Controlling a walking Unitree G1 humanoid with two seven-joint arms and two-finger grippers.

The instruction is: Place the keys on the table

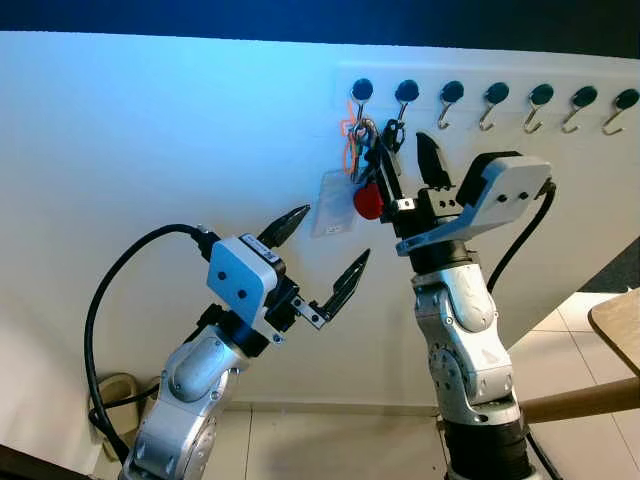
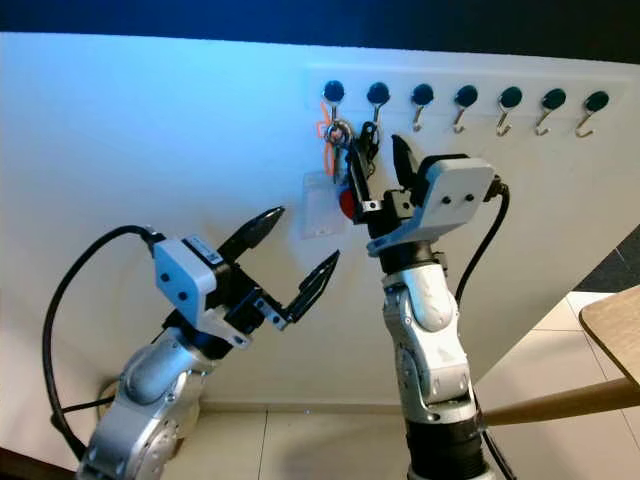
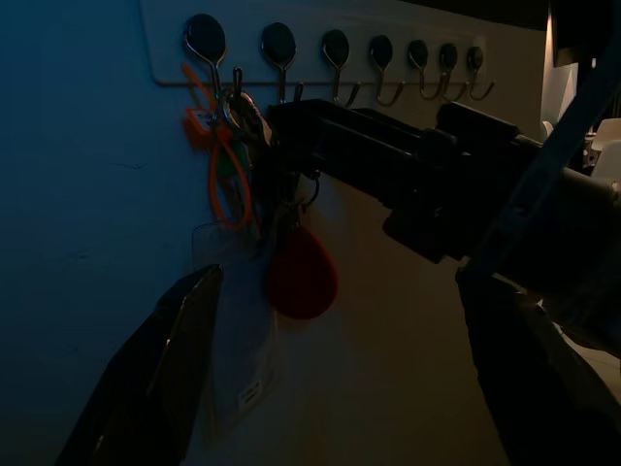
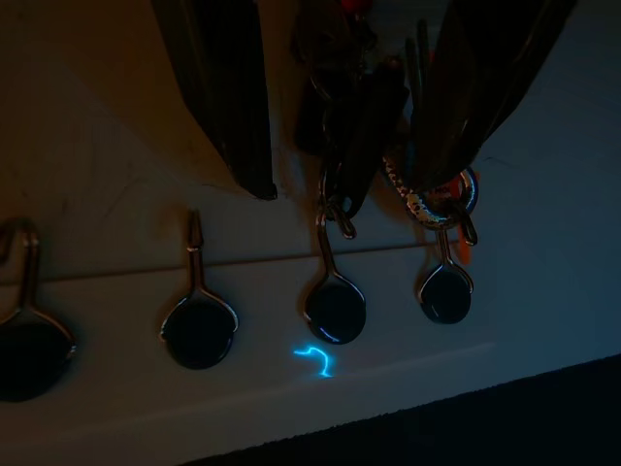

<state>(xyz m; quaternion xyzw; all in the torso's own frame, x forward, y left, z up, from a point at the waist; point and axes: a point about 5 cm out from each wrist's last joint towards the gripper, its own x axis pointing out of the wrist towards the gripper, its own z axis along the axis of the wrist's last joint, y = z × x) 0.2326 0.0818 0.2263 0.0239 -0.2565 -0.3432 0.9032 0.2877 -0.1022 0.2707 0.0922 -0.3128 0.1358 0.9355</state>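
Right arm is raised high, its gripper point(image 1: 405, 160) pointing upward with fingers parted. Left gripper point(image 1: 322, 250) hovers lower, fingers spread wide.

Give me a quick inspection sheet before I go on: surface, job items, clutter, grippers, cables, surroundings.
Surface: a wooden table corner shows at the right edge; nothing seen on the visible part.
Job's things: the keys hang on the wall hook rack, at its leftmost hooks, with an orange loop, a red fob and a clear tag.
Clutter: nothing seen.
Grippers: right gripper raised at the keys, fingers open around the bunch. Left gripper open, below and left of the keys, holding nothing.
Cables: a black cable loops off the left arm; another runs behind the right wrist.
Surroundings: white wall, tiled floor.
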